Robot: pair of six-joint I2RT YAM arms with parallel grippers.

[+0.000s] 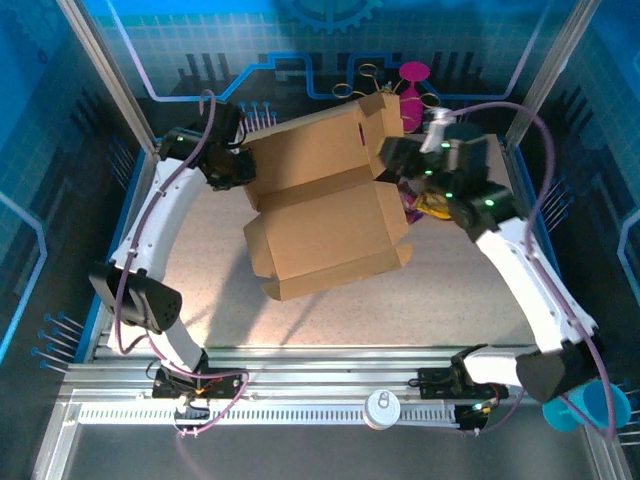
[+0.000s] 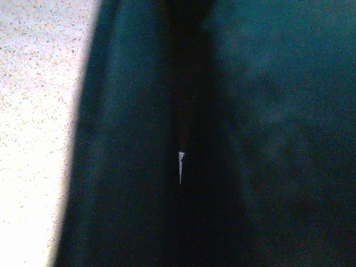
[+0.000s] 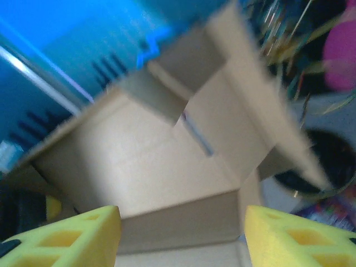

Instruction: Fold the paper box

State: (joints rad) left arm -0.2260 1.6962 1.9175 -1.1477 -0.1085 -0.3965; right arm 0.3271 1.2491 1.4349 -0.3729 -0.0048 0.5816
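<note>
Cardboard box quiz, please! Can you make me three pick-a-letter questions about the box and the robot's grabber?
1. Where is the paper box? A on the table; B on the floor; C inside a cup.
2. What colour are the fingers of the right gripper? A red; B yellow; C white.
3. Is the right gripper A open; B shut on the box; C shut on nothing?
Answers: 1 A, it sits on the speckled tabletop. 2 B, they look yellow in the right wrist view. 3 A, its fingers stand wide apart.
</note>
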